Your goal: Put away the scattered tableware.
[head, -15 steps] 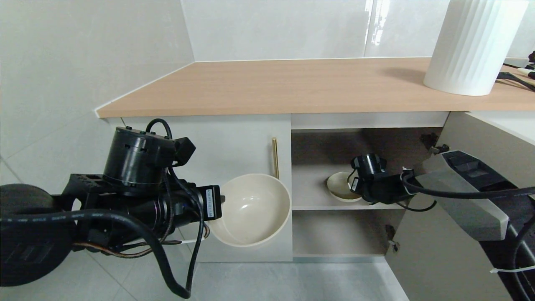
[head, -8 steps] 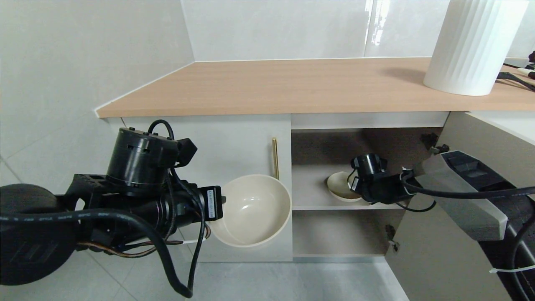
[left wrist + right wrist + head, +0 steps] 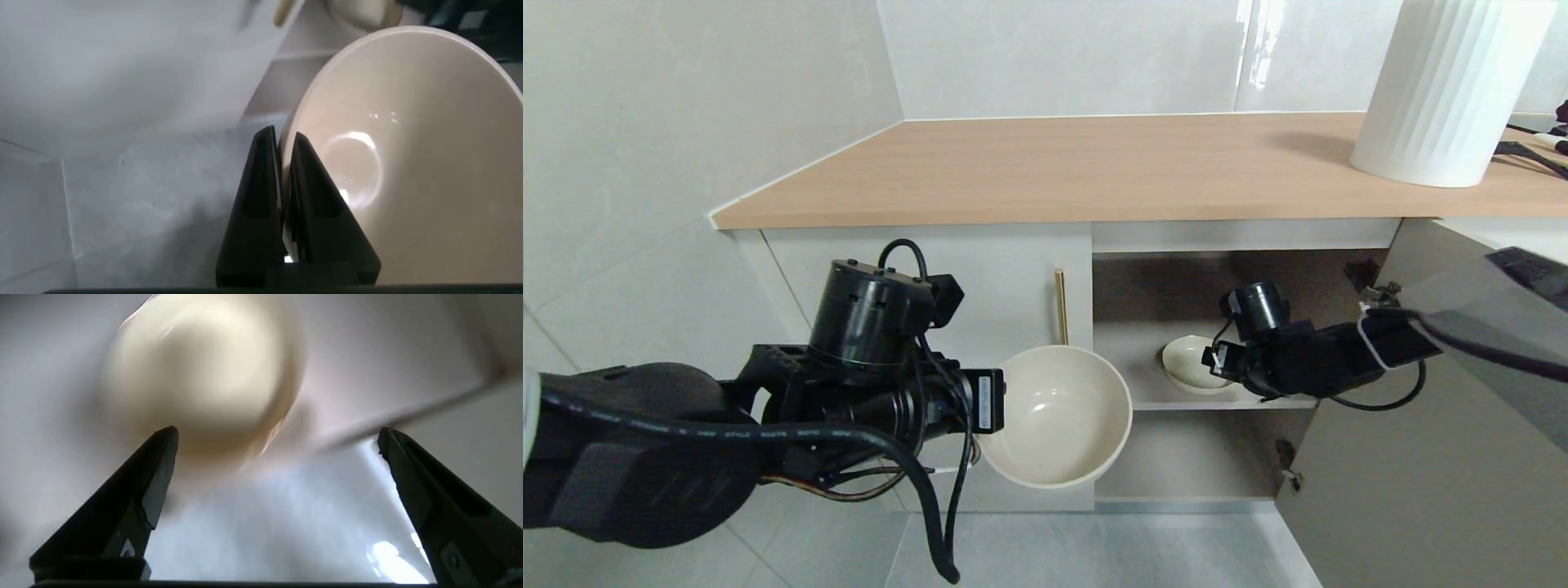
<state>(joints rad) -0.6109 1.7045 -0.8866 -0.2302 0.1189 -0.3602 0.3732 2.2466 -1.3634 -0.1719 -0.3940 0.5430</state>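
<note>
My left gripper (image 3: 990, 400) is shut on the rim of a large cream bowl (image 3: 1058, 416), held in the air in front of the closed left cabinet door, beside the open compartment. In the left wrist view the two fingers (image 3: 263, 175) pinch the bowl (image 3: 409, 163) rim. A smaller cream bowl (image 3: 1191, 364) sits on the upper shelf (image 3: 1131, 359) inside the open cabinet. My right gripper (image 3: 1215, 359) is at the shelf's front, just right of that bowl, its fingers (image 3: 151, 486) spread wide open with the small bowl (image 3: 204, 371) beyond them, untouched.
The open cabinet door (image 3: 1405, 441) hangs at the right. A gold handle (image 3: 1061, 306) marks the closed left door. A lower shelf (image 3: 1184, 457) lies beneath. On the wooden countertop (image 3: 1054, 167) stands a tall white ribbed container (image 3: 1450, 86).
My left arm carried the large bowl rightward toward the open compartment. My right gripper drew back a little from the small bowl, which stays on the shelf.
</note>
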